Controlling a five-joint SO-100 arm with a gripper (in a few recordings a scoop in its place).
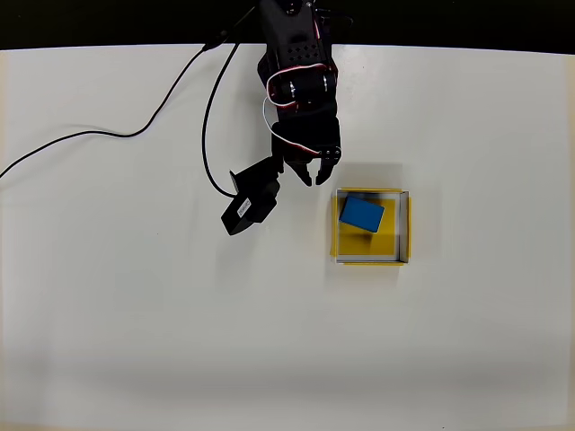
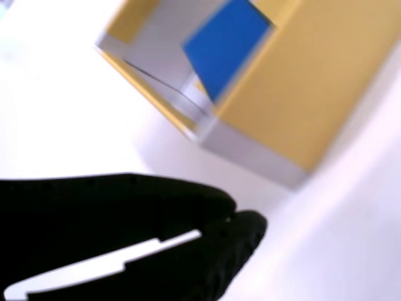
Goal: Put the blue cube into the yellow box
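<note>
One blue cube [image 1: 362, 214] sat inside the yellow box [image 1: 400, 226] on the white desk [image 1: 135, 314] in the overhead view, toward the box's upper-left corner. Just left of the box, the black pincer [image 1: 308, 178] held nothing, its tips nearly together. From the wrist view, the cube [image 2: 225, 47] showed within the box [image 2: 294, 106], and the pincer [image 2: 233, 219] looked clenched, empty.

Blurred yellow box [image 2: 276, 106], top edge-cropped
</note>
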